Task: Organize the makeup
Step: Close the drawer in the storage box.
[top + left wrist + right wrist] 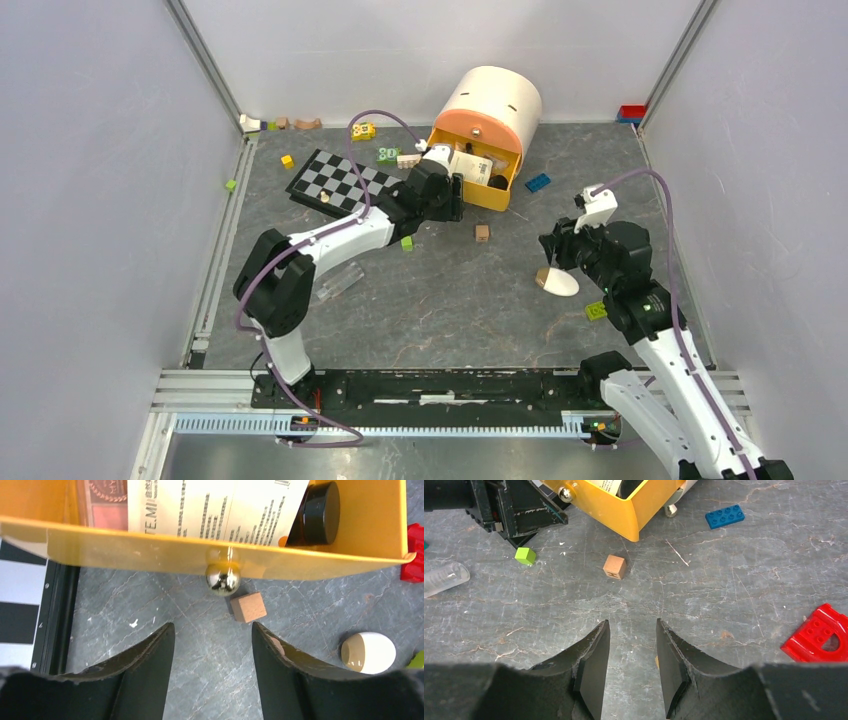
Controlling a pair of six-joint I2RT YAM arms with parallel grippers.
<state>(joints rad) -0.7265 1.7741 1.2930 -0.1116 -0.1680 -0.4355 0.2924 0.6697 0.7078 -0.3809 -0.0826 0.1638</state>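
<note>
Well, on the grey table (450, 300) the yellow drawer (125, 550) stands open, a printed box (210, 505) and black jar (317, 512) inside. The left pincer (212, 627), spread and empty, faces its knob (222, 577); the right pincer (632, 625), also spread, hangs near the egg sponge (558, 282).

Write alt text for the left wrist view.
The left gripper, jaws open and empty, faces the metal knob on the front of a yellow drawer. A wooden cube lies near the knob, a white egg-shaped sponge farther right.
</note>
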